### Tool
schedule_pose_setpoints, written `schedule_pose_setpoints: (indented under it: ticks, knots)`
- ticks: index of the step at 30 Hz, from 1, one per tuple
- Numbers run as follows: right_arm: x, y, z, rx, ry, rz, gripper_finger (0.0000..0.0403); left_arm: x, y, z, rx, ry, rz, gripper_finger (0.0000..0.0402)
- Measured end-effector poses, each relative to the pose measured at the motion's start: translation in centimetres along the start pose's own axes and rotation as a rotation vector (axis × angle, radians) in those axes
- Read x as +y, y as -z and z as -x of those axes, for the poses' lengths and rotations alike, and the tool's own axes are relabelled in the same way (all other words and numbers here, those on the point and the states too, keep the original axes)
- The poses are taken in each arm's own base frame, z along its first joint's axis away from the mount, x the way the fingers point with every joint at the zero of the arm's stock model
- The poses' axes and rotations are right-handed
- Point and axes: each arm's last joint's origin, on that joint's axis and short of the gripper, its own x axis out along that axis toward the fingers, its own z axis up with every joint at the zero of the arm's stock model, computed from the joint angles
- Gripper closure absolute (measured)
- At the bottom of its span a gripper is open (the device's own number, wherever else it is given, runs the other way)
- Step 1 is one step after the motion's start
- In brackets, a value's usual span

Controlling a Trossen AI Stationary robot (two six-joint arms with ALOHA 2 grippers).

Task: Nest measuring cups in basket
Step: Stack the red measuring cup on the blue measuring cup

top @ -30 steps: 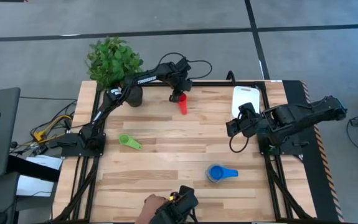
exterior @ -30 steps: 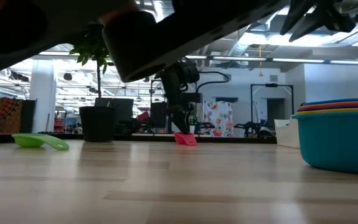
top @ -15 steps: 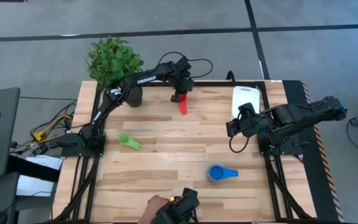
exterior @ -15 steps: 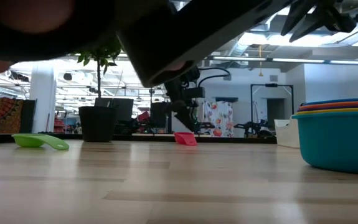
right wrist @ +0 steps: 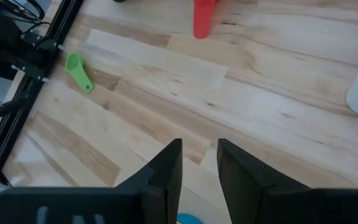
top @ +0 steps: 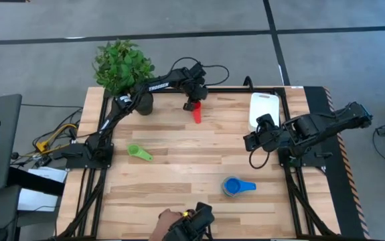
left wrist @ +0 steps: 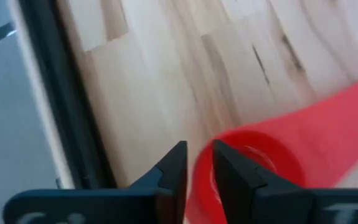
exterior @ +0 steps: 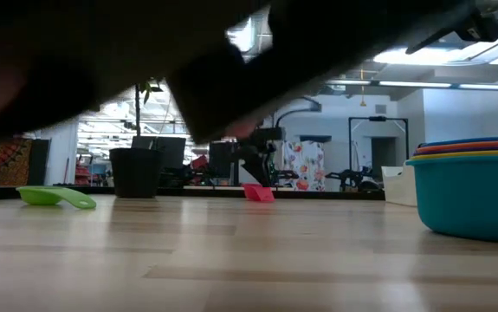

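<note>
At the worktop's far edge, your left pincer point(left wrist: 196, 163) closes around the red measuring cup point(top: 196, 115).
Its fingers straddle the smooth plastic rim, not clearly clamped; next you'd squeeze, lift, and carry it to the white round-cornered basket point(top: 260, 107) at the right edge. The right pincer point(right wrist: 198, 163) waits beside the basket, parted, empty. Green cup point(top: 138, 152) and blue cup point(top: 236, 187) lie apart on pale wood.

A pale wooden tabletop point(top: 179, 167) carries a red cup point(top: 196, 115) near the far edge, a green cup point(top: 138, 152) toward the left edge, and a blue cup point(top: 236, 187) toward the near right. A white basket point(top: 262, 107) sits by the far right corner, and a potted plant point(top: 124, 70) stands at the far left corner.
</note>
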Motion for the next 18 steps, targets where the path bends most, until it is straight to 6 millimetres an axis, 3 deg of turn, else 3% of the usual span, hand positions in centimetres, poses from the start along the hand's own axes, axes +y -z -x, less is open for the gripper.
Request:
schedule_pose_setpoints:
  ticks: [6, 14, 18]
  knots:
    - [0.1, 0.4, 0.2, 0.013, -0.012, -0.016, 0.0278, -0.8, 0.4, -1.4, 0.07, 0.015, 0.014, 0.0315]
    - [0.1, 0.7, 0.3, 0.02, -0.018, -0.008, 0.0278, -1.1, -0.4, -1.3, 0.14, -0.07, 0.121, 0.039]
    - [0.1, 0.7, 0.4, 0.036, -0.015, 0.002, 0.0278, -1.6, -1.0, -0.8, 0.178, -0.064, 0.298, 0.0391]
